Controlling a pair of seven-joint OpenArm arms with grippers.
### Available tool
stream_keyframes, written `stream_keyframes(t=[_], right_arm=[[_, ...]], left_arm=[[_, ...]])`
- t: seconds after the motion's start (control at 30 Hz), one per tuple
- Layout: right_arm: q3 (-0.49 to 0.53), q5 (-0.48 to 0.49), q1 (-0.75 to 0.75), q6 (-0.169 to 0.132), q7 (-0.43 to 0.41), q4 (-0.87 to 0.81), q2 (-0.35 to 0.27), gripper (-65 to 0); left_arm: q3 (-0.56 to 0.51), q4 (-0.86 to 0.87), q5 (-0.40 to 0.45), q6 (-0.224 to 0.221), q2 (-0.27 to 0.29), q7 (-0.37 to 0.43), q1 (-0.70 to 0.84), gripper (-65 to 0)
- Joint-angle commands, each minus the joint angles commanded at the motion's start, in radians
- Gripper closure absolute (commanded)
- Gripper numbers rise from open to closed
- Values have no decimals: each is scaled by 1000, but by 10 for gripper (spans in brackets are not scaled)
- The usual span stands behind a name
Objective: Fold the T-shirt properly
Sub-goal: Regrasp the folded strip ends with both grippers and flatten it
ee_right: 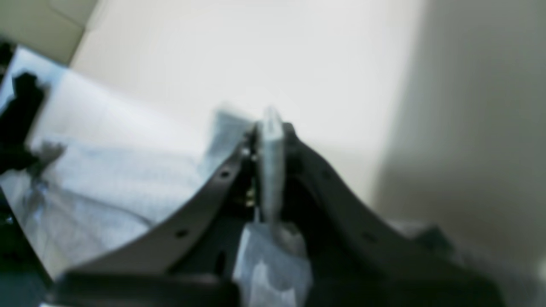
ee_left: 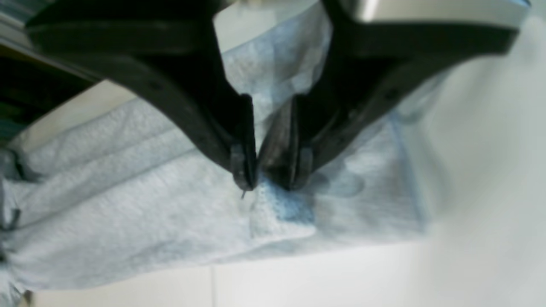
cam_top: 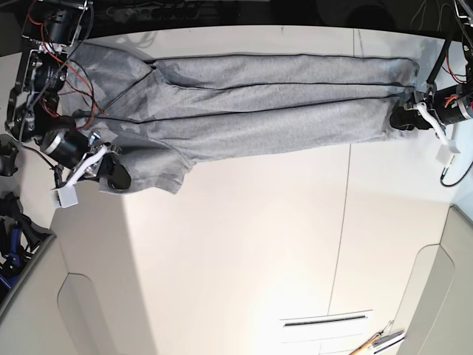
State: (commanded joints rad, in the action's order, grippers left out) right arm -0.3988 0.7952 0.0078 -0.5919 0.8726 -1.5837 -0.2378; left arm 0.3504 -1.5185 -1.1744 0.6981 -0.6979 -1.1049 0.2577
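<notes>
black fingers of the left gripper (ee_left: 271, 181) fill the left wrist view, drawn nearly together with a fold of the t-shirt (cam_top: 273, 107) pinched between their tips; the cloth bunches right under them. in the right wrist view the right gripper (ee_right: 269, 128) is likewise clamped on a thin edge of grey fabric that stands up between its tips.

from the base view the t-shirt lies on the white desk (cam_top: 244, 251), stretched into a long narrow band along the far edge. its long axis runs side to side across the view, with lengthwise creases running along it. the left gripper (cam_top: 405, 118) holds one end at the view's right, by the narrow end of the band. the right gripper (cam_top: 114, 174) holds the other end at the view's left, where the cloth widens and a flap hangs toward the near side. which end is collar and which is hem i cannot tell for certain, and no lettering shows.

each arm sits at its own end, so neither is nearer the middle. the shirt spans the gap between them, and the coming move likely turns on carrying one end along that long axis toward the other.

no containers are in view. some pens or tools (cam_top: 377, 342) lie at the near edge, well apart from the shirt.
</notes>
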Motion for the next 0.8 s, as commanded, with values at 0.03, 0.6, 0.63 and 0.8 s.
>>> stream_keyframes(t=[0.03, 0.6, 0.63, 0.8], right_arm=[[-20, 8, -42, 0, 0, -43, 0, 0], [-156, -6, -333, -6, -1, -269, 0, -204], [-156, -6, -336, -3, -1, -269, 0, -277], [-158, -1, -336, 4, -5, -273, 0, -317]], left_arm=[[0, 0, 0, 0, -6, 0, 0, -168], [0, 0, -35, 0, -37, -60, 0, -248], [0, 0, -35, 0, -37, -59, 0, -283], [84, 0, -42, 0, -36, -59, 0, -302]])
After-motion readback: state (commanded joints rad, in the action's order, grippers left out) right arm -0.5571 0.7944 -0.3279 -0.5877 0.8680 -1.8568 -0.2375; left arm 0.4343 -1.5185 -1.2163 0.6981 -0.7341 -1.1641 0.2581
